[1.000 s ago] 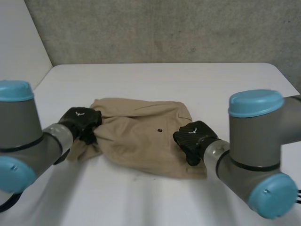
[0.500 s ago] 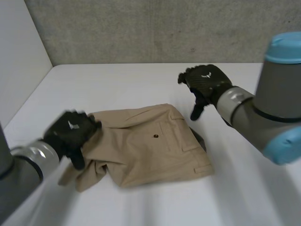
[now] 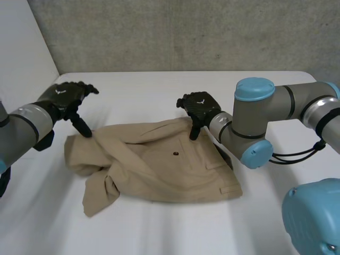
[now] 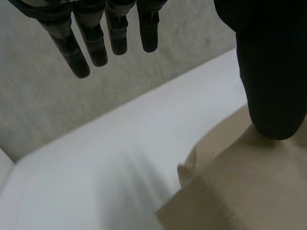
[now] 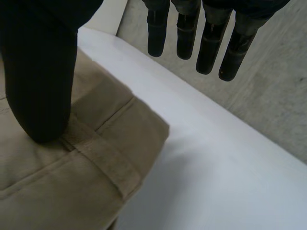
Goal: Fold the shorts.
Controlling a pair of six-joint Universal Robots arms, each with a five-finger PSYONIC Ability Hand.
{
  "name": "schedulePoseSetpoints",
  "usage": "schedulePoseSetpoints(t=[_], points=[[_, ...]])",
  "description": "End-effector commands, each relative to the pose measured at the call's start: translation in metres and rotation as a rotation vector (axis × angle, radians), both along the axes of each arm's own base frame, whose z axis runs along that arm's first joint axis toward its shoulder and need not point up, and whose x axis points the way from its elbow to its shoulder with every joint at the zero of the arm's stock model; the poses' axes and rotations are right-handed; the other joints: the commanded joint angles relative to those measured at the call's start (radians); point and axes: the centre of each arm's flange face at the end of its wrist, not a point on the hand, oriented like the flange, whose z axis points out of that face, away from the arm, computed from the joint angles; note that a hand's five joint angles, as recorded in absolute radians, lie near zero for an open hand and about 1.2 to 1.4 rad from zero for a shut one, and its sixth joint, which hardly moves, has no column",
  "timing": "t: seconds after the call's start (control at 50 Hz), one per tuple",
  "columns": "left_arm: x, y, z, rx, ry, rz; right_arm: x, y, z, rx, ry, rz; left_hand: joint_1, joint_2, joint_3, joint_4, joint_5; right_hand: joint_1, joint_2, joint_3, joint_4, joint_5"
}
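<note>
Looks like a robotics lab: bare white table (image 3: 159, 90) against a rough concrete wall (image 3: 186, 32)

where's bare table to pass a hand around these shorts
Bare table runs between the shorts and the grey wall, and along the shorts' near edge. Crowded: the shorts' far edge, where the left hand and right hand press thumbs.

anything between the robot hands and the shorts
Nothing visible. The left robot hand is open, its thumb on the far left corner of the shorts; the right robot hand is open, its thumb on their far edge.
</note>
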Motion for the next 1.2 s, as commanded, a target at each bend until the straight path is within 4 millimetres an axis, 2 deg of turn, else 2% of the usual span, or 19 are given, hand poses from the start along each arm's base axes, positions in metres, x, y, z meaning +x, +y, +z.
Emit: schedulePoseSetpoints(t=[0.02, 0.04, 0.14, 0.2, 0.22, 0.26, 0.36, 0.52, 0.6, 0.74, 0.82, 0.84, 0.88, 0.98, 1.06, 1.08, 1.14, 1.16, 1.2], points=[[0.024, -0.019, -0.021, 0.11, -0.013, 0.067, 0.002, 0.0, -0.013, 0.047, 0.01, 0.028, -0.032, -0.016, -0.03, -0.02, -0.009, 0.177, 0.128, 0.139, 0.146, 0.142], [0.026, -0.019, -0.021, 0.111, -0.012, 0.072, 0.003, 0.001, -0.014, 0.049, 0.011, 0.03, -0.032, -0.016, -0.03, -0.02, -0.009, 0.224, 0.174, 0.186, 0.193, 0.189], [0.03, -0.02, -0.021, 0.114, -0.011, 0.074, 0.004, -0.001, -0.014, 0.044, 0.006, 0.023, -0.032, -0.016, -0.03, -0.02, -0.009, 1.096, 1.047, 1.058, 1.065, 1.061], [0.03, -0.02, -0.02, 0.111, -0.011, 0.076, 0.004, -0.002, -0.002, 0.024, -0.013, 0.015, -0.032, -0.016, -0.03, -0.02, -0.009, 1.098, 1.049, 1.06, 1.067, 1.063], [0.03, -0.02, -0.02, 0.11, -0.013, 0.077, 0.003, -0.001, 0.018, -0.002, -0.037, 0.005, -0.035, -0.019, -0.033, -0.023, -0.012, 1.098, 1.049, 1.06, 1.067, 1.063], [0.029, -0.02, -0.02, 0.112, -0.013, 0.075, 0.001, 0.001, 0.035, -0.019, -0.05, -0.002, -0.035, -0.019, -0.033, -0.023, -0.012, 1.098, 1.049, 1.06, 1.067, 1.063], [0.024, -0.016, -0.024, 0.125, -0.016, 0.06, -0.01, 0.02, 0.089, -0.091, -0.091, -0.005, -0.041, -0.025, -0.038, -0.029, -0.018, 1.098, 1.049, 1.06, 1.067, 1.063], [0.005, -0.003, -0.029, 0.144, -0.018, 0.014, -0.034, 0.057, 0.148, -0.174, -0.129, -0.007, -0.035, -0.019, -0.033, -0.023, -0.012, 1.098, 1.049, 1.06, 1.067, 1.063], [-0.003, 0.001, -0.035, 0.157, -0.021, -0.012, -0.044, 0.072, 0.164, -0.199, -0.119, -0.008, -0.032, -0.016, -0.03, -0.02, -0.009, 1.098, 1.049, 1.06, 1.067, 1.063], [-0.023, 0.012, -0.045, 0.188, -0.03, -0.077, -0.054, 0.085, 0.159, -0.196, -0.069, -0.021, -0.009, 0.007, -0.006, 0.003, 0.015, 1.098, 1.049, 1.06, 1.067, 1.063], [-0.034, 0.016, -0.048, 0.19, -0.032, -0.109, -0.058, 0.088, 0.148, -0.183, -0.022, -0.034, 0.325, 0.341, 0.327, 0.337, 0.348, 1.098, 1.049, 1.06, 1.067, 1.063], [-0.035, 0.014, -0.046, 0.177, -0.03, -0.108, -0.059, 0.088, 0.144, -0.189, -0.002, -0.038, 0.666, 0.682, 0.669, 0.678, 0.689, 1.098, 1.049, 1.06, 1.067, 1.063], [-0.036, 0.01, -0.043, 0.161, -0.028, -0.106, -0.059, 0.087, 0.143, -0.203, 0.019, -0.045, 1.014, 1.031, 1.017, 1.026, 1.038, 1.098, 1.049, 1.06, 1.067, 1.063], [-0.039, -0.018, -0.014, -0.019, -0.008, -0.067, -0.061, 0.073, 0.151, -0.314, 0.061, -0.13, 1.142, 1.158, 1.144, 1.154, 1.165, 1.098, 1.049, 1.06, 1.067, 1.063], [-0.049, -0.039, 0.033, -0.257, 0.034, -0.009, -0.054, 0.048, 0.18, -0.515, -0.015, -0.232, 1.142, 1.158, 1.144, 1.154, 1.165, 1.098, 1.049, 1.06, 1.067, 1.063], [-0.057, -0.042, 0.058, -0.367, 0.065, 0.003, -0.05, 0.04, 0.2, -0.615, -0.083, -0.266, 1.142, 1.158, 1.144, 1.154, 1.165, 1.098, 1.049, 1.06, 1.067, 1.063], [-0.066, -0.035, 0.101, -0.531, 0.127, 0.014, -0.047, 0.035, 0.232, -0.766, -0.2, -0.301, 1.142, 1.158, 1.144, 1.154, 1.165, 1.098, 1.049, 1.06, 1.067, 1.063], [-0.069, -0.026, 0.127, -0.624, 0.173, 0.017, -0.047, 0.035, 0.239, -0.797, -0.226, -0.306, 1.142, 1.158, 1.144, 1.154, 1.165, 1.098, 1.049, 1.06, 1.067, 1.063], [-0.072, -0.015, 0.148, -0.695, 0.221, 0.011, -0.048, 0.037, 0.252, -0.853, -0.272, -0.316, 1.142, 1.158, 1.144, 1.154, 1.165, 1.098, 1.049, 1.06, 1.067, 1.063]])
